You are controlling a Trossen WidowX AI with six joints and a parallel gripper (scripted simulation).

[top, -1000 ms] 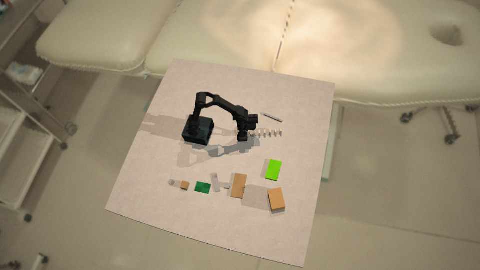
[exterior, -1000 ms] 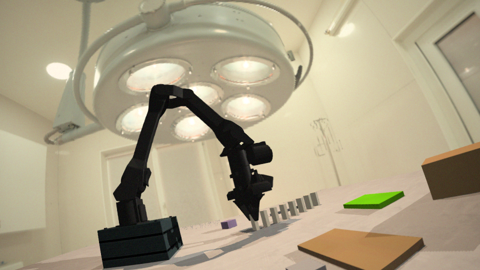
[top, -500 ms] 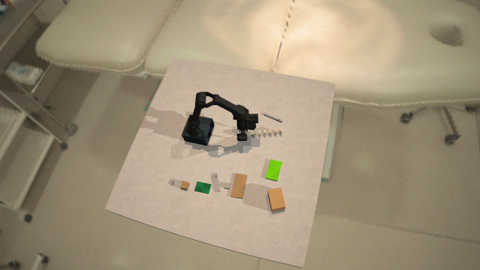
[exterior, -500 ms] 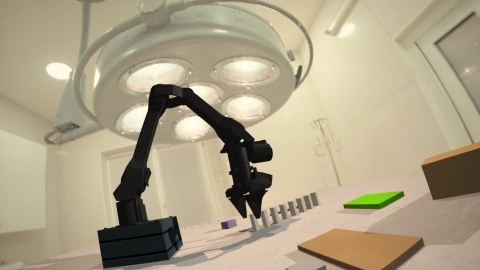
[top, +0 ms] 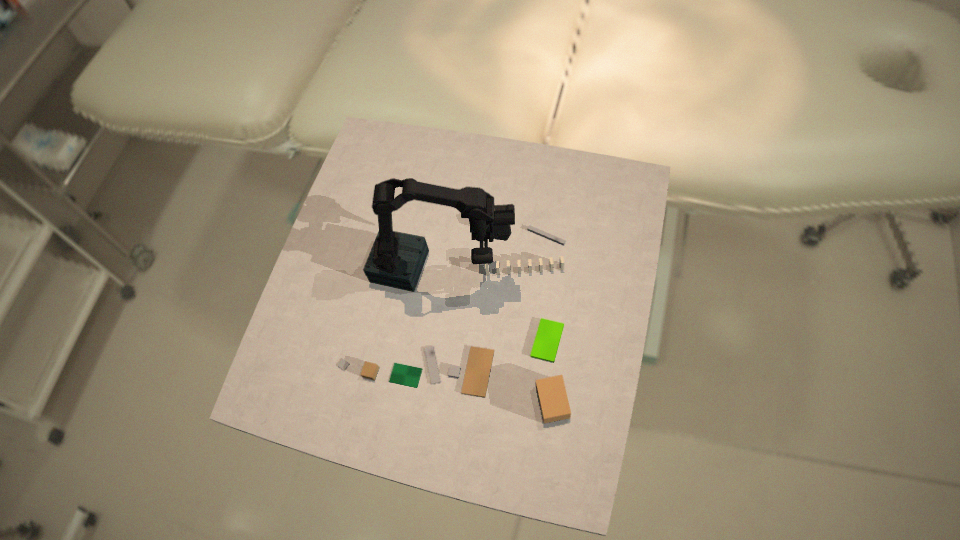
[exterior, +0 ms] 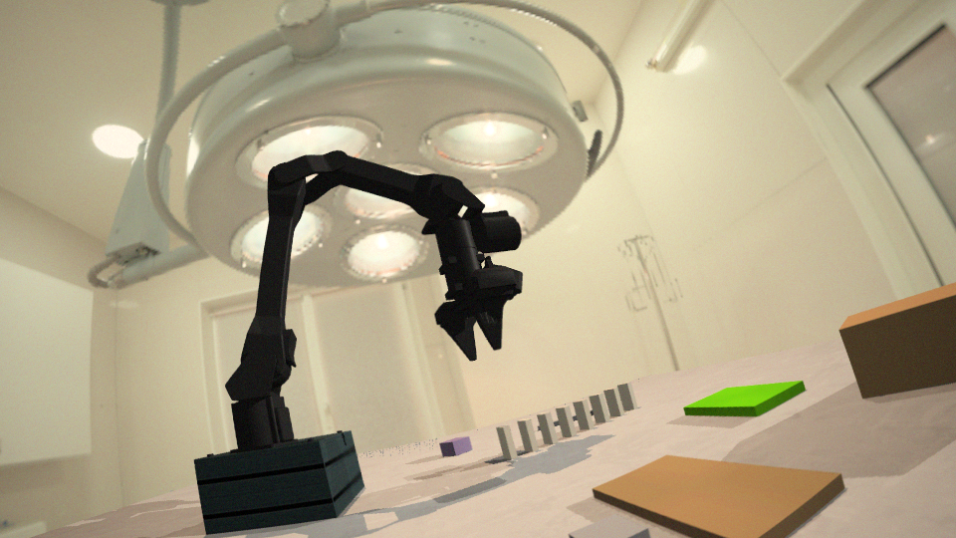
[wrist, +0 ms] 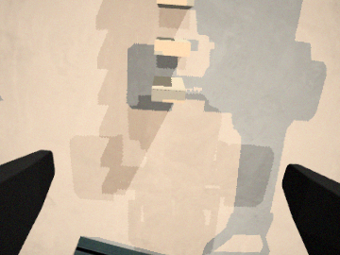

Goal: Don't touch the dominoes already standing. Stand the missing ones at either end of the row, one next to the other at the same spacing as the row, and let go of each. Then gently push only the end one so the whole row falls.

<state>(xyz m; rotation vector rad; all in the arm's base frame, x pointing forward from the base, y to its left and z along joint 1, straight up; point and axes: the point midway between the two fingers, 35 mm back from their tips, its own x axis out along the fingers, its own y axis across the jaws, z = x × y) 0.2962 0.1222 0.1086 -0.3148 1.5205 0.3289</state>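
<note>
A row of several pale, thin dominoes point(top: 530, 266) point(exterior: 566, 421) point(wrist: 172, 47) stands upright on the table, evenly spaced as far as I can see. The domino at the end nearest the arm's base point(exterior: 506, 442) point(wrist: 168, 93) stands upright in line with the others. My gripper point(exterior: 486, 353) point(wrist: 171, 169) is wide open and empty. It hangs above the table near that end of the row, clear of the dominoes. In the wrist view the end domino lies ahead of the fingertips, touching neither finger. In the top view the arm partly covers that end.
A purple block point(exterior: 455, 445) is near the base end of the row; a grey bar point(top: 544, 234) lies behind the row. In front are a bright green slab point(top: 547, 340), a brown slab point(top: 477, 371), an orange box point(top: 553, 398), a dark green block point(top: 405, 375) and small grey pieces point(top: 453, 371).
</note>
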